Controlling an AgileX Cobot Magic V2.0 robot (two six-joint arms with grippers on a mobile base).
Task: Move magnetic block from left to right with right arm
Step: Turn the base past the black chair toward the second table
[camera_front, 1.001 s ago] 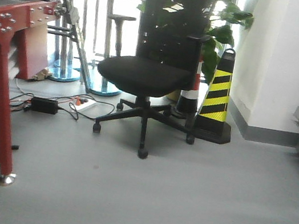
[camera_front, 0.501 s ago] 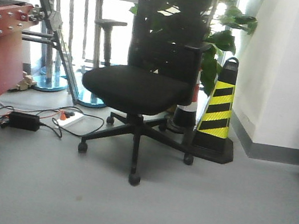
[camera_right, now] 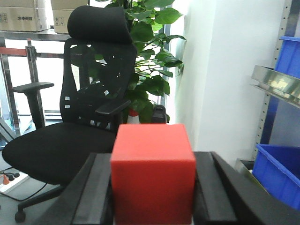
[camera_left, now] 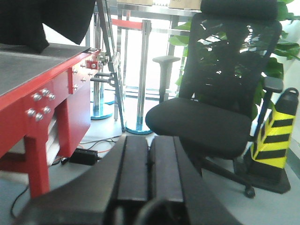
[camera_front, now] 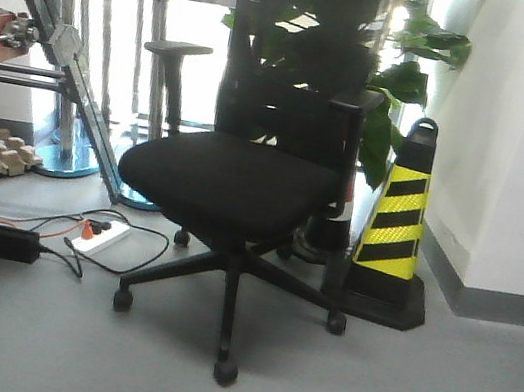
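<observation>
Red and smooth, the magnetic block sits between the two black fingers of the right claw, which pinches it from both sides. The fingers touch its left and right faces, and the block fills the whole gap between them. Its top stands a little higher than the fingers. The front face and the top face are plain, with sharp edges.

Beyond the right claw, to the left of the block, stands a black office chair with a green plant behind it. To the right of this claw a white wall is seen, and further right blue bins on and below a metal shelf.

The left claw has its two flat black pads pressed together, with only a thin line between them. To the left of this claw is the red table, with metal bolts on its side. Ahead of it and to the right are the same chair and a yellow-and-black cone.

In the front view the chair and the cone stand on a grey floor, with a white power strip and cables lying left of the chair.
</observation>
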